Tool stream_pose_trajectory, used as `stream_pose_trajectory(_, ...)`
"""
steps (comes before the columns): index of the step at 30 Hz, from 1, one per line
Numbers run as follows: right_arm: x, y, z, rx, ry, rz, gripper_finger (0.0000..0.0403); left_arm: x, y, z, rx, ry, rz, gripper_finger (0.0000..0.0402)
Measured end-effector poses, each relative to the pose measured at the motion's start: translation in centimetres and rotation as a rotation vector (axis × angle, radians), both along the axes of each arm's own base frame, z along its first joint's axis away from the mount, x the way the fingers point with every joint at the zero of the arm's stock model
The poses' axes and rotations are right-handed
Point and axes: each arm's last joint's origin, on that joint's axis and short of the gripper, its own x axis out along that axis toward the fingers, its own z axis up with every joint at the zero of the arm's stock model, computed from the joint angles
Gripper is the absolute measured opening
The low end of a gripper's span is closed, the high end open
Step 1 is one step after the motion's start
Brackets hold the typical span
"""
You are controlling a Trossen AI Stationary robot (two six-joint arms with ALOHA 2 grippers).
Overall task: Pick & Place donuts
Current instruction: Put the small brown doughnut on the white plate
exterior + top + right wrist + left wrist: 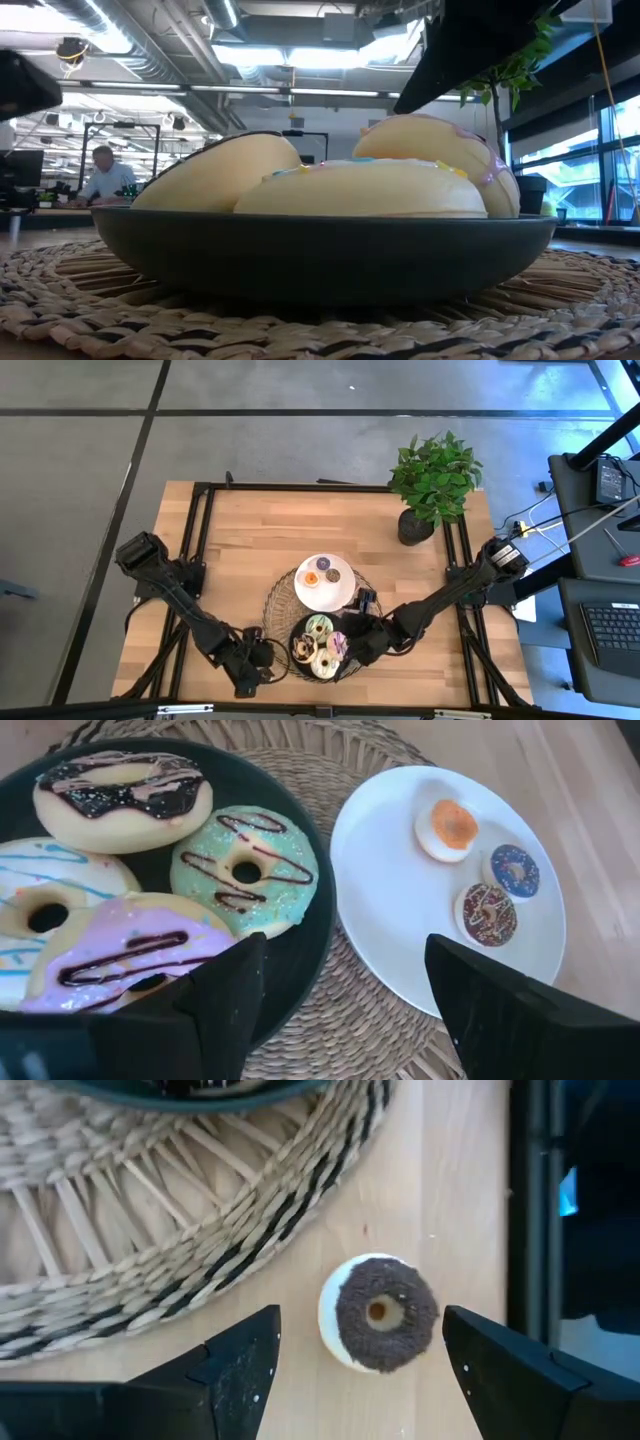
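Note:
A small chocolate-iced donut (380, 1313) lies flat on the bare wood beside the woven mat (150, 1210). My left gripper (360, 1328) is open above it, with one finger on either side and touching nothing; in the high view it (255, 660) is near the table's near edge. The black plate (320, 935) holds a chocolate-iced (120, 795), a green (245, 870), a cream (50, 900) and a pink donut (120, 950). The white plate (390, 880) carries orange (447, 828), purple (513, 870) and brown (487, 913) minis. My right gripper (345, 952) hovers open at the black plate's right rim (362, 643).
Both plates sit on the round woven mat (285, 595) at the table's middle and near side. A potted plant (430, 485) stands at the far right corner. Black frame rails (205, 530) run along the left and right sides. A person sits in the room behind (105, 180).

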Motion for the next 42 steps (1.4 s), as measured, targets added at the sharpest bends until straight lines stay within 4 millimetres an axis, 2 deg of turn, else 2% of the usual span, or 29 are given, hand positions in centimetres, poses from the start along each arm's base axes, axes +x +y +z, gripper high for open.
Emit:
stream_pose_trajectory(6, 0.1, -0.1, 0.0, -0.008, -0.008, -0.007, 0.0273, 0.2, -0.2, -1.7, 0.043, 0.036, 0.017, 0.0267)
stream_pose_trajectory(12, 0.1, -0.1, 0.0, -0.009, -0.008, -0.009, 0.0273, 0.4, -0.1, -2.4, 0.056, 0.060, 0.021, 0.0240)
stream_pose_trajectory(26, 0.2, 0.0, 0.2, -0.040, -0.048, -0.026, 0.0273, 0.4, -0.3, -2.4, 0.014, 0.080, 0.009, 0.0147)
stream_pose_trajectory(31, -0.9, 0.3, -0.1, -0.078, 0.021, -0.017, 0.0273, 0.4, -0.3, -2.3, 0.012, 0.080, 0.009, 0.0107)
stream_pose_trajectory(35, -2.7, 0.9, -0.2, -0.190, 0.020, -0.079, 0.0273, 0.4, 0.0, -1.6, -0.007, 0.071, 0.030, 0.0076)
stream_pose_trajectory(42, -6.1, 0.8, 0.6, -0.292, -0.071, -0.272, 0.0273, 1.5, 2.7, 2.3, -0.032, -0.057, 0.073, 0.0033)
